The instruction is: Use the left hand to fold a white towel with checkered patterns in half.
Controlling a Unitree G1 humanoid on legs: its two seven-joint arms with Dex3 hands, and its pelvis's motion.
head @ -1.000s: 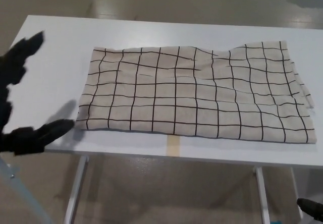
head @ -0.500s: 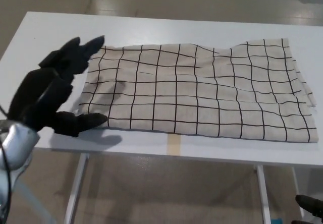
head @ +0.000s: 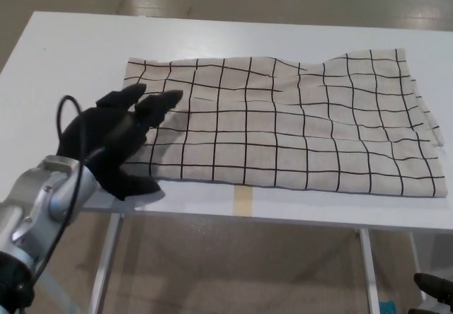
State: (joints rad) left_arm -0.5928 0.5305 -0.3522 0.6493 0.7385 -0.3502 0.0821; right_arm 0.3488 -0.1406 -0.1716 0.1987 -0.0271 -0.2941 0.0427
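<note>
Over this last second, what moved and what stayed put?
The left hand came in from the table's left edge and now reaches over the towel's near-left corner, fingers apart, holding nothing. The towel lies spread flat on the white table, unfolded as before. Only the camera view shifted slightly.

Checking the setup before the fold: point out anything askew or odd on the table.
The towel is not flat: a ripple buckles its far edge, and its right end is bunched in uneven layers. A strip of tan tape sits at the near edge of the table. The left hand is open over the towel's left end.
</note>
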